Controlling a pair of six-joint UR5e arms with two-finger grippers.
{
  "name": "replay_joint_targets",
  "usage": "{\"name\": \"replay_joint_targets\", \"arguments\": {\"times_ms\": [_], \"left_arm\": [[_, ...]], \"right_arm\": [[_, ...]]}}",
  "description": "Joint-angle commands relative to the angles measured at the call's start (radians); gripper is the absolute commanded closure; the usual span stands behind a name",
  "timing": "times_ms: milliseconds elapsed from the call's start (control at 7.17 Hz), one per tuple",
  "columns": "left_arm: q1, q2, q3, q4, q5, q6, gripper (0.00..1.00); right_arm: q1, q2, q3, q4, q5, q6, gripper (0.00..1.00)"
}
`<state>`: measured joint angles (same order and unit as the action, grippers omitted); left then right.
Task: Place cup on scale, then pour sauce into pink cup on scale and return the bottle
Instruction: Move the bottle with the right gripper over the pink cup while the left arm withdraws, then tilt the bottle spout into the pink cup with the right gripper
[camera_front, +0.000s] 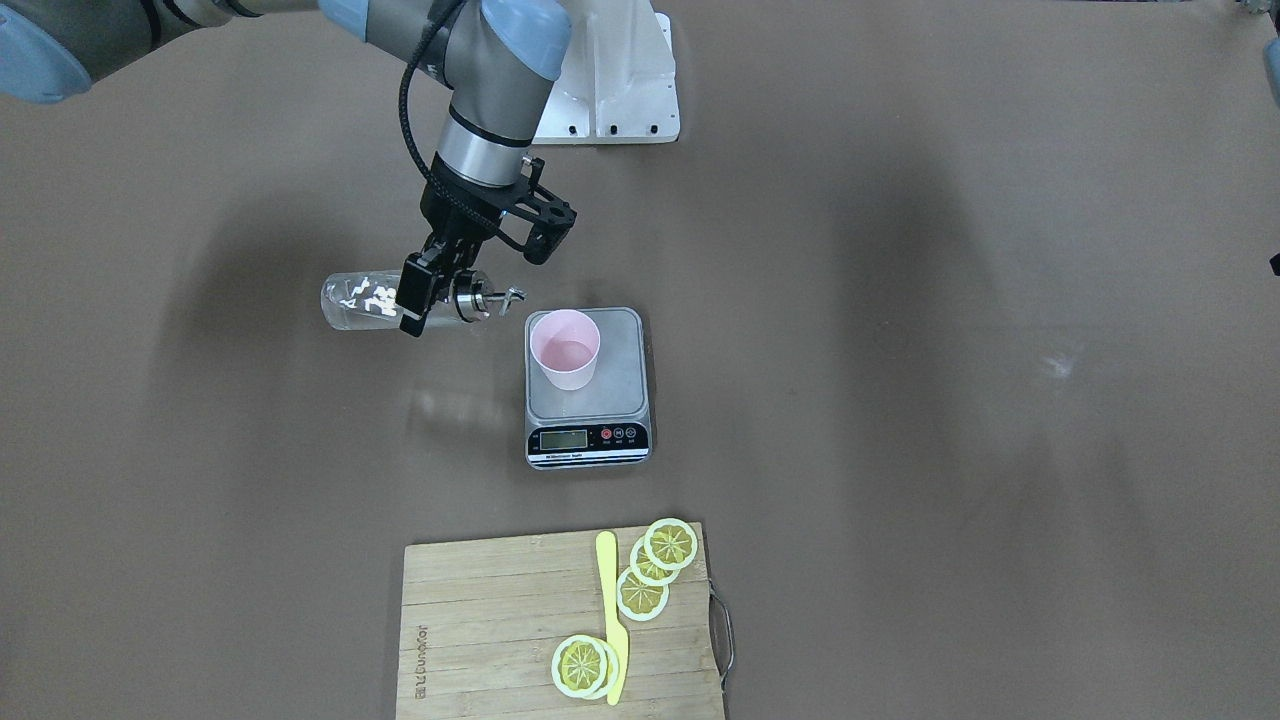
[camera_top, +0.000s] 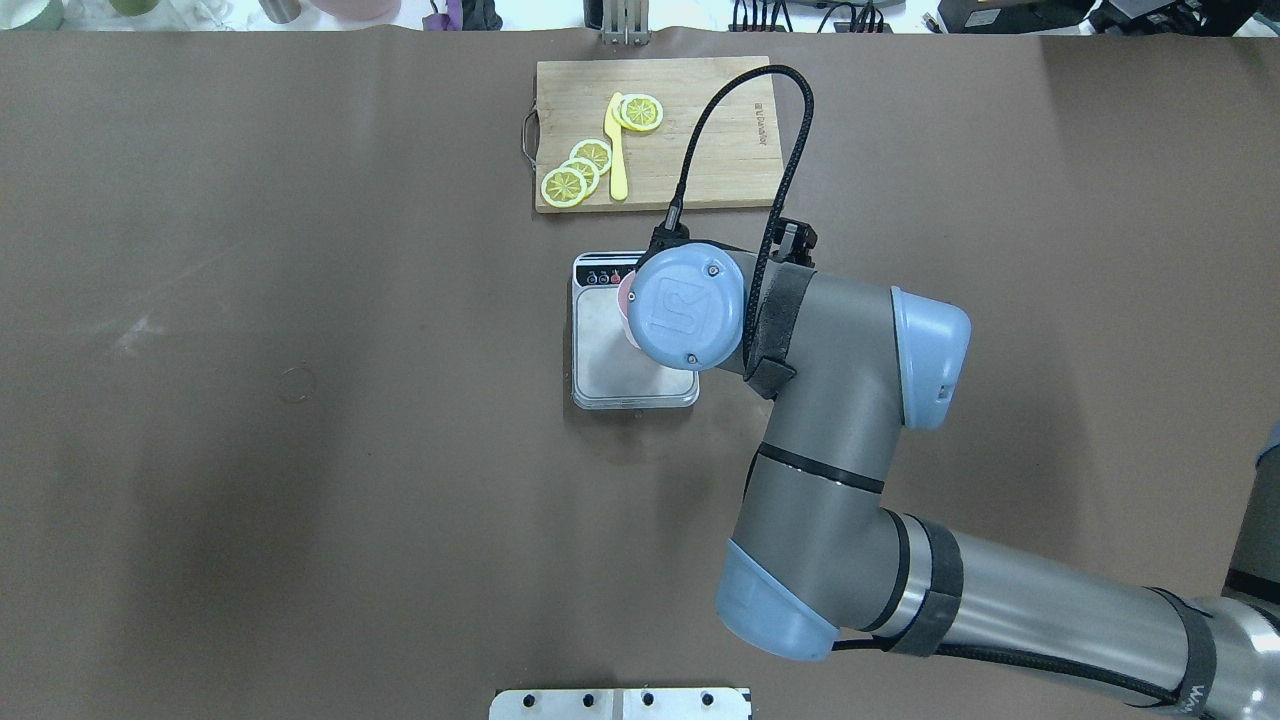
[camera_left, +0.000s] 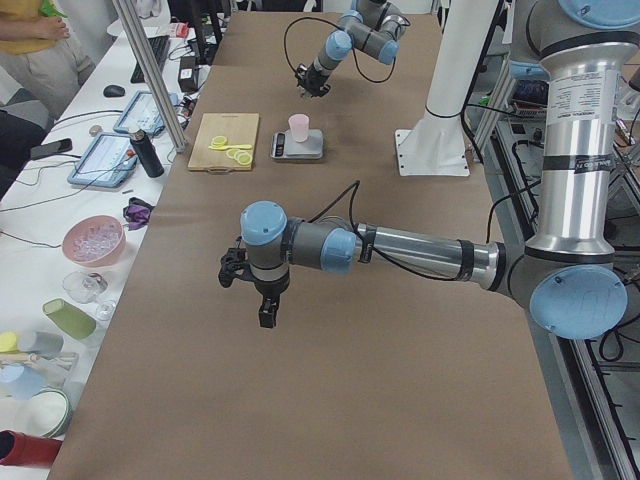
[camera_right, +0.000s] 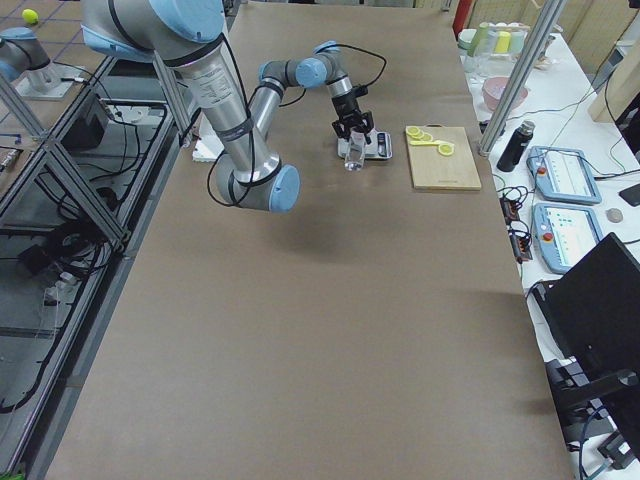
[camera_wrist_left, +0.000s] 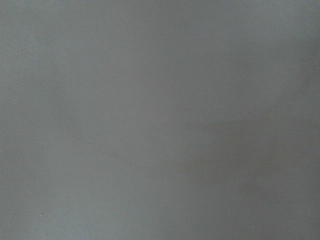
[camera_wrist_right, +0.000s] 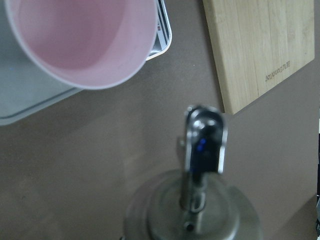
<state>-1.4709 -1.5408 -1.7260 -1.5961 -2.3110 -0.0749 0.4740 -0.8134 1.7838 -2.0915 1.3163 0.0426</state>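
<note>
The pale pink cup (camera_front: 565, 348) stands upright on the silver platform of the scale (camera_front: 620, 385). A little clear liquid shows in its bottom. My right gripper (camera_front: 428, 298) is shut on the clear bottle (camera_front: 350, 300) near its silver neck and holds it about horizontal above the table. The spout (camera_front: 510, 296) points toward the cup and ends just short of its rim. The right wrist view shows the spout (camera_wrist_right: 202, 150) with the cup (camera_wrist_right: 80, 40) beyond it. My left gripper (camera_left: 265, 318) hangs over bare table far from the scale; I cannot tell whether it is open.
A bamboo cutting board (camera_front: 500, 620) with several lemon slices (camera_front: 642, 592) and a yellow knife (camera_front: 612, 620) lies beyond the scale on the operators' side. The left wrist view shows only blurred brown table. Brown table surface surrounds the scale on both sides.
</note>
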Motion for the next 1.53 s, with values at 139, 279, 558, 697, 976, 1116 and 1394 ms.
{"name": "replay_joint_targets", "arguments": {"times_ms": [139,279,558,697,976,1116,1394], "left_arm": [[-0.006,0.013,0.005,0.001,0.001,0.001,0.02],[-0.006,0.015,0.005,0.002,-0.001,0.0,0.02],[-0.006,0.015,0.005,0.007,-0.039,-0.008,0.02],[-0.006,0.015,0.008,0.011,-0.048,-0.009,0.02],[-0.006,0.013,0.008,0.012,-0.048,-0.01,0.02],[-0.006,0.013,0.008,0.012,-0.047,-0.008,0.02],[-0.009,0.013,0.002,0.012,-0.048,-0.009,0.02]], "right_arm": [[0.015,0.072,-0.118,0.002,0.0,0.008,0.55],[0.015,0.071,-0.121,-0.001,0.0,0.006,0.55],[0.012,0.073,-0.15,-0.007,0.0,0.01,0.55],[0.011,0.073,-0.158,-0.009,-0.002,0.01,0.55],[0.003,0.1,-0.167,-0.063,-0.002,0.011,0.55],[0.003,0.118,-0.168,-0.093,-0.002,0.013,0.55],[-0.008,0.119,-0.173,-0.123,-0.008,0.014,0.55]]}}
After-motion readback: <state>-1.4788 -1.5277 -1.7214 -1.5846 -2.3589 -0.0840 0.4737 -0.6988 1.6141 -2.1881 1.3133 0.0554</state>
